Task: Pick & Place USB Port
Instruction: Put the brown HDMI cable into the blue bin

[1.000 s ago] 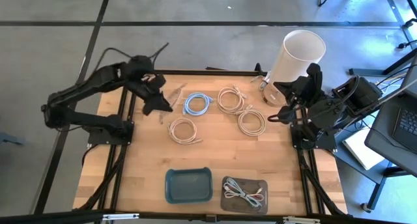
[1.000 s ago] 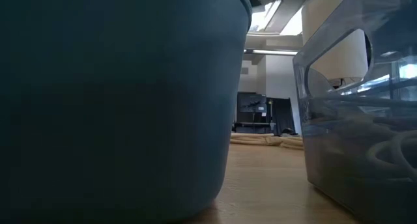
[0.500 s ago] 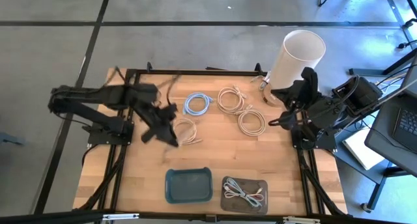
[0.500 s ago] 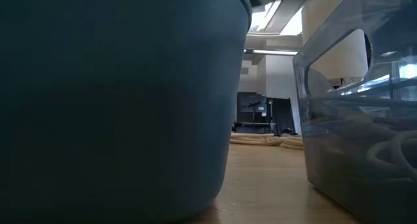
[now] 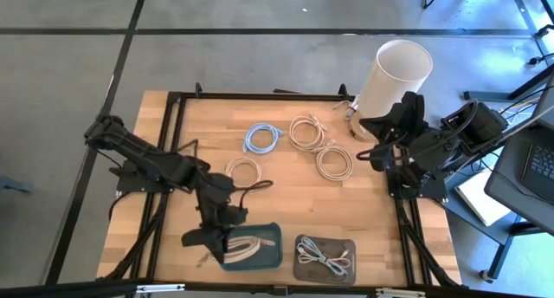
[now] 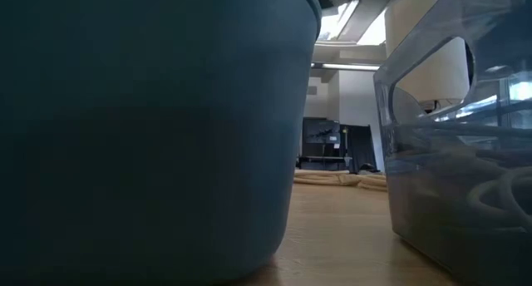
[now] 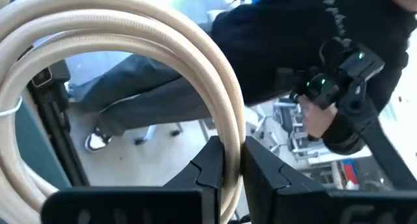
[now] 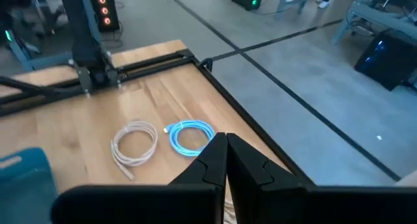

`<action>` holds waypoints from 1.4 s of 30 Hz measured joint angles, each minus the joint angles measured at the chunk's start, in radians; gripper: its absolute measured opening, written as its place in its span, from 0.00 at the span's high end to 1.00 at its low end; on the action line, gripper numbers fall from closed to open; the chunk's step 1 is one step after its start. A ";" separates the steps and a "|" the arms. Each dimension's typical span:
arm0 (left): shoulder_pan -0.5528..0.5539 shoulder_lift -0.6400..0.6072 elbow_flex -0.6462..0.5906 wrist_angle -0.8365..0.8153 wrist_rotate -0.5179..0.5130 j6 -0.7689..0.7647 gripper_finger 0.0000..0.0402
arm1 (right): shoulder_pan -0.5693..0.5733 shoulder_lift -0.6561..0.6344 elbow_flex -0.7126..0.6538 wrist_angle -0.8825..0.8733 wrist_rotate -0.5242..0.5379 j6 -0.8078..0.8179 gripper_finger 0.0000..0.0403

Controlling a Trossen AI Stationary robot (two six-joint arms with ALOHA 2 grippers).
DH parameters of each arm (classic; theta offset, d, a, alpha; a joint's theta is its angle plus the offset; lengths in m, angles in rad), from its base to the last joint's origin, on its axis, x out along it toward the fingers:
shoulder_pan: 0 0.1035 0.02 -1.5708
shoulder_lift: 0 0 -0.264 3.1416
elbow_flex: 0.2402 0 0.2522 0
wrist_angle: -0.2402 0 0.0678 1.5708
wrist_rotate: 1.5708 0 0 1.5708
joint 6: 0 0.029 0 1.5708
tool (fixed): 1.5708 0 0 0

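Gripped a coil of beige cable (image 7: 139, 32) in the left gripper (image 5: 227, 238), fingers (image 7: 210, 167) pinched narrow on several strands of the loop. Hung over the near-left part of the blue tray (image 5: 272, 256), at the table's (image 5: 286, 207) front edge, with the coil lying within the tray's outline; could not tell whether touching the bottom. Just right of that, stood a clear tray (image 5: 346, 246) holding a pale cable bundle (image 5: 324, 260). Left farther back on the wood: a light-blue coil (image 5: 261, 138), two beige coils (image 5: 305, 132) (image 5: 333, 162) near each other, and another beige coil (image 5: 245, 171) just behind the left arm. Parked the right gripper (image 5: 367, 153) at the table's right edge, beside the tall white cylinder (image 5: 394, 75), fingers (image 8: 212, 162) pressed together on nothing. Filled the low view with the blue tray's wall (image 6: 141, 128) and the clear tray's side (image 6: 449, 194). Past the coil in the left wrist view, showed a person in dark clothing (image 7: 280, 55); pale lettering (image 7: 332, 9) on the garment too blurred to read.
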 joint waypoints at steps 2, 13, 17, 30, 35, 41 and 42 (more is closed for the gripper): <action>-0.001 0.028 -0.002 -0.004 0.010 0.018 0.93 | 0.000 0.000 0.000 0.014 0.000 0.010 0.97; 0.049 0.171 -0.173 0.390 0.184 -0.093 0.93 | 0.000 0.013 0.000 0.021 -0.022 -0.043 0.97; 0.070 0.237 -0.203 0.518 0.226 -0.132 0.93 | 0.000 0.013 0.000 0.021 -0.030 -0.058 0.97; 0.096 0.380 -0.204 0.597 0.301 -0.041 0.93 | 0.000 0.013 0.000 -0.007 -0.044 -0.061 0.97; 0.096 0.380 -0.204 0.656 0.269 -0.038 0.93 | 0.000 0.013 0.000 -0.011 -0.044 -0.061 0.97; 0.094 0.380 -0.285 0.700 0.232 -0.080 0.93 | 0.000 0.013 0.000 -0.015 -0.044 -0.061 0.97; 0.092 0.380 -0.309 0.730 0.226 -0.098 0.93 | 0.000 0.013 0.000 -0.019 -0.044 -0.061 0.97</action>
